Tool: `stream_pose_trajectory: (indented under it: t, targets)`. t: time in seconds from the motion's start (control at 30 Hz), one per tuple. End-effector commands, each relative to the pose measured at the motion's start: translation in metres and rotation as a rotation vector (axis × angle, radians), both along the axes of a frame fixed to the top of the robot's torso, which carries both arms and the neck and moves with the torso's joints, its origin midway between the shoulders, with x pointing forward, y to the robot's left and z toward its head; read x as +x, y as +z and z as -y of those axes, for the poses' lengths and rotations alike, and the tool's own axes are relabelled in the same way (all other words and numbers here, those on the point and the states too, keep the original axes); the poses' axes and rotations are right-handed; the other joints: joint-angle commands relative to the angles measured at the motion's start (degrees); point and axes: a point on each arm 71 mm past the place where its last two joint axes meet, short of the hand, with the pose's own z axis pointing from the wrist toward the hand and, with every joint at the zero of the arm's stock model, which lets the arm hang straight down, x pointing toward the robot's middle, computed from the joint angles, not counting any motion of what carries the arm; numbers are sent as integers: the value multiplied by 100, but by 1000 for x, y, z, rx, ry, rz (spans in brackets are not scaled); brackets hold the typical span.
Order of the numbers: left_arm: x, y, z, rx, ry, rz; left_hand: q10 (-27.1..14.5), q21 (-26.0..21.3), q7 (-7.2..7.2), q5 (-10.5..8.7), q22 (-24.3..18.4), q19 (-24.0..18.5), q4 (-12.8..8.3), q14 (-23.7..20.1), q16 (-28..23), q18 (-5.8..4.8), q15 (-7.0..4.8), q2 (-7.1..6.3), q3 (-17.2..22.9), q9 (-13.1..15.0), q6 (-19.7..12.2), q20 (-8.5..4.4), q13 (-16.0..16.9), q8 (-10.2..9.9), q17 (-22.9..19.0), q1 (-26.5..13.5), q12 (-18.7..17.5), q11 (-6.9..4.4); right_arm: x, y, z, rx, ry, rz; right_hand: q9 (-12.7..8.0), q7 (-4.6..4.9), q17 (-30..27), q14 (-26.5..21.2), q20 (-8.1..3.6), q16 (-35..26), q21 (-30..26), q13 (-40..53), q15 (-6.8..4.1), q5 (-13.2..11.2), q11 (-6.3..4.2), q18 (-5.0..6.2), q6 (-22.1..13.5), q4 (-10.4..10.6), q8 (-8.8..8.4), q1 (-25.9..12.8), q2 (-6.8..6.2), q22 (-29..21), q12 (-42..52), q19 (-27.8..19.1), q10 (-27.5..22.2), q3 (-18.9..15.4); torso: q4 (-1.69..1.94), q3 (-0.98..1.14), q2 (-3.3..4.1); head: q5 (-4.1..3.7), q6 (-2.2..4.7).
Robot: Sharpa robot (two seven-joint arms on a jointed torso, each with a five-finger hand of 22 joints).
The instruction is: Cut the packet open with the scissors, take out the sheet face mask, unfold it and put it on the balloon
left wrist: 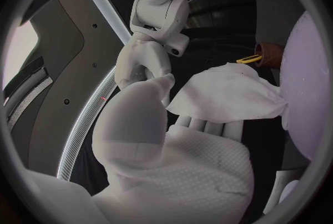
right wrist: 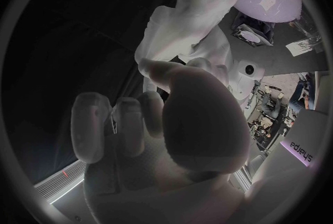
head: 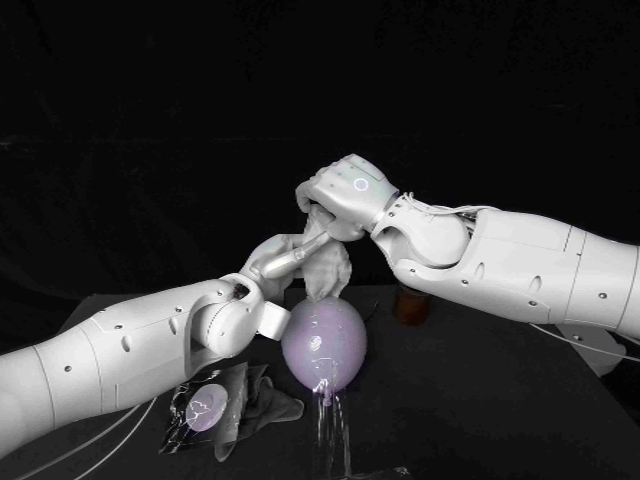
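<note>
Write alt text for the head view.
The right hand and, lower, the left hand hold a crumpled white mask over a pale purple balloon that stands on a black table. The packet lies near the left arm.

The left arm (head: 118, 345) comes in low from its side and slopes up toward the middle, forearm raised. The left hand (head: 274, 262) is at its tip, fingers pointing forward and somewhat down. From the wrist camera, that hand (left wrist: 173, 146) shows its palm open to the lens, with the thumb (left wrist: 149, 101) held apart from the fingers, which are by the sheet mask (left wrist: 225, 93).

The right arm (head: 536, 270) reaches in higher from the other side, bent down at the wrist. The right hand (head: 342, 195) sits above the left, knuckles up and fingers curled under. They grip the top of the mask, which hangs between the two hands. The hands are close together, the right just above the left.
</note>
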Motion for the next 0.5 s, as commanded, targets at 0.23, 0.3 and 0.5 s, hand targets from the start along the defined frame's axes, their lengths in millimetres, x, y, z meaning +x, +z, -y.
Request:
stream_pose_trajectory:
  t: [0.23, 0.3, 0.5]
  targets:
    - [3, 10, -4, -80, 19, 25, -103, -31, 238, -19, -5, -58, 8, -68, -43, 107, 2, 136, -158, -33, -134, 2, -6, -141, 5, -91, -28, -1, -1, -7, -1, -33, 7, -16, 9, 29, 1505, 609, 21, 20, 2, 873, 37, -17, 36, -44, -2, -27, 40, -66, 12, 1287, 24, 232, 334, -9, 1, -3, 6, 18, 7]
    - [4, 11, -6, -82, 36, 30, -178, -36, 179, -19, -5, -60, -65, -82, -48, 106, 4, 0, -193, -64, -325, 2, -12, -245, 3, 129, -54, -6, -2, -7, -1, -32, 8, -16, 9, 29, 1505, 609, 21, 20, 2, 873, 37, -17, 36, -44, -2, -27, 40, -66, 12, 1287, 24, 232, 334, -9, -2, -1, 5, 18, 7]
    - [7, 11, -11, -84, 85, 44, -590, -128, 136, -24, -37, -421, -277, -223, -81, 68, 84, -320, -365, -57, -518, 10, -15, -324, -28, 794, -79, 112, -3, -6, 0, -28, 12, -14, 9, 29, 1505, 609, 22, 20, 15, 872, 37, -17, 36, -47, -3, -29, 40, -68, 12, 1291, 21, 239, 334, -11, -1, 1, 1, 18, 5]
